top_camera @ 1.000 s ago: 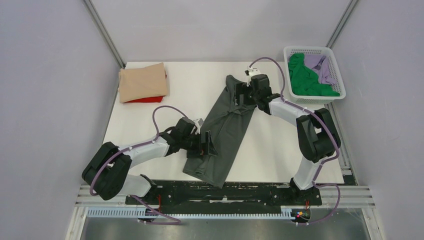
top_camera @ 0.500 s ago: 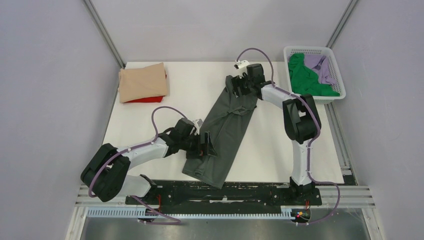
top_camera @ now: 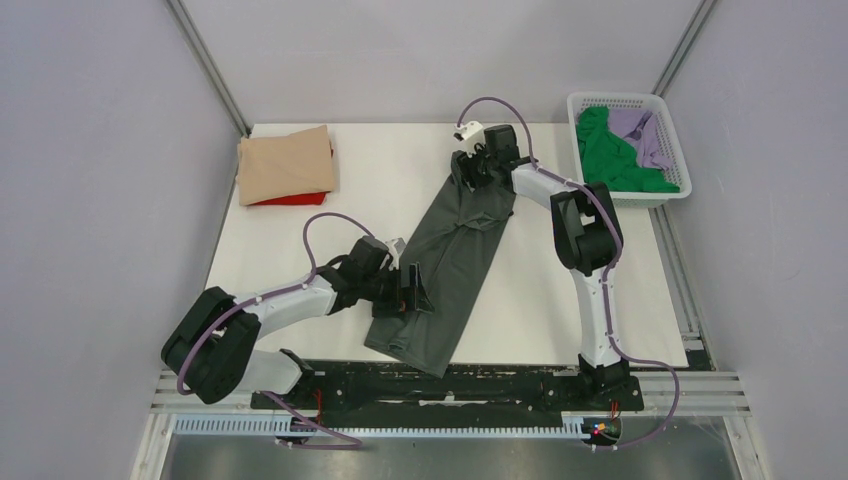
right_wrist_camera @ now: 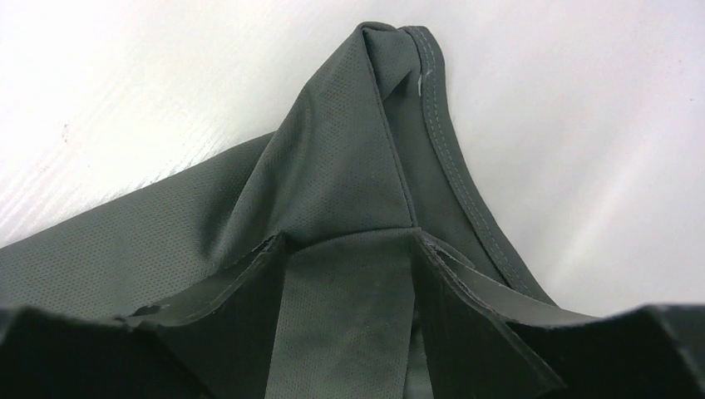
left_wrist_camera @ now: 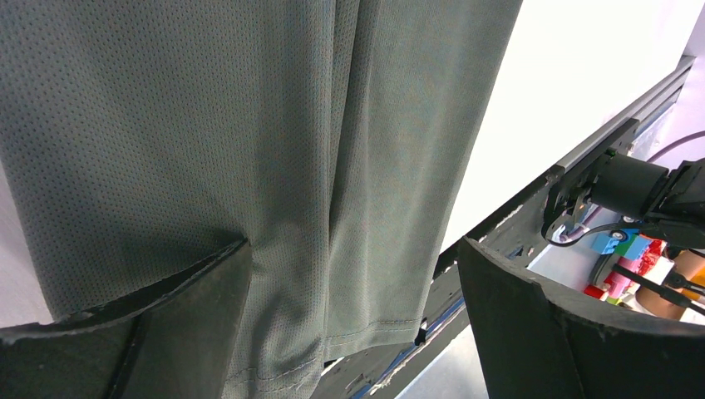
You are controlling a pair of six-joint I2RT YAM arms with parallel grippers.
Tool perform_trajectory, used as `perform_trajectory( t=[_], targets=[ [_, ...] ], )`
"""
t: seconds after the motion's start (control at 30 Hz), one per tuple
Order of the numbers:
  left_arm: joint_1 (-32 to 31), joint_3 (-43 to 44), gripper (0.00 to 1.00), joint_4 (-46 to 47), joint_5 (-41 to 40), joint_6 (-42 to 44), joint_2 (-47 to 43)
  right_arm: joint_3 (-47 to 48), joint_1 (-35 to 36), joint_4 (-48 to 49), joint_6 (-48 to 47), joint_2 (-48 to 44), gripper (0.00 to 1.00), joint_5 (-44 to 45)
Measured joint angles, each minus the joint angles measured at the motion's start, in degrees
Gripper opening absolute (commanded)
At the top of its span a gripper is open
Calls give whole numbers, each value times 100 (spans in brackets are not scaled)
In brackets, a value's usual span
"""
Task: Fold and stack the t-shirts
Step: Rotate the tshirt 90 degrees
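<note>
**Q:** Where is the dark grey t-shirt (top_camera: pixel 455 250)?

**A:** It is on the desk (top_camera: pixel 560 290), folded lengthwise into a long strip. The strip runs diagonally from the far centre-right to the near edge, and its hem hangs slightly past that edge.

**Q:** What is the state of the left gripper (top_camera: pixel 412 290)?

**A:** Its jaws are spread wide and grip nothing. It sits low over the left side of the strip, toward the near end. In the left wrist view one finger (left_wrist_camera: pixel 166 332) rests against the cloth and the other is well off to the far side.

**Q:** And the right gripper (top_camera: pixel 472 168)?

**A:** It is closing on the far end of the same shirt. The right wrist view shows a band of cloth between its still-parted fingers (right_wrist_camera: pixel 490 324), with the fabric lying on the desk.

**Q:** Where are the other shirts?

**A:**
- The tan t-shirt (top_camera: pixel 285 163) lies folded at the far left corner, on top of the red t-shirt (top_camera: pixel 290 199), which shows only along its near edge.
- The green t-shirt (top_camera: pixel 610 160) and the lilac t-shirt (top_camera: pixel 642 135) are bunched in the white basket (top_camera: pixel 620 99) at the far right.
</note>
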Motion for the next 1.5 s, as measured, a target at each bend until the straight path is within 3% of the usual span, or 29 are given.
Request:
perform_trajectory(
  t=[0.1,0.33,0.7,0.9,1.0,1.1,1.17,1.33,1.5],
  targets=[
    [-7,-7,100,-4,-7,0,-13,11,0,-28,4,37,47,-26],
    [-9,-11,100,-7,-11,0,-20,44,0,-33,111,96,2,-92],
    [-11,-13,100,-70,-28,-2,-52,173,0,461,291,101,0,-175],
    [-11,-46,100,-229,-109,-2,-166,518,0,704,284,186,10,-177],
    [-11,-90,100,-264,-160,-2,-247,535,0,789,289,289,34,-175],
    [-11,-138,100,-313,-195,-4,-337,535,0,778,334,437,75,-136],
    [-11,-151,100,-326,-219,-4,-367,538,0,728,424,472,94,-72],
    [-11,-216,100,-387,-313,-4,-525,192,11,785,739,125,98,94],
    [-11,-302,100,-428,-363,-7,-682,-1088,74,855,1349,-1307,98,-131]
  ],
)
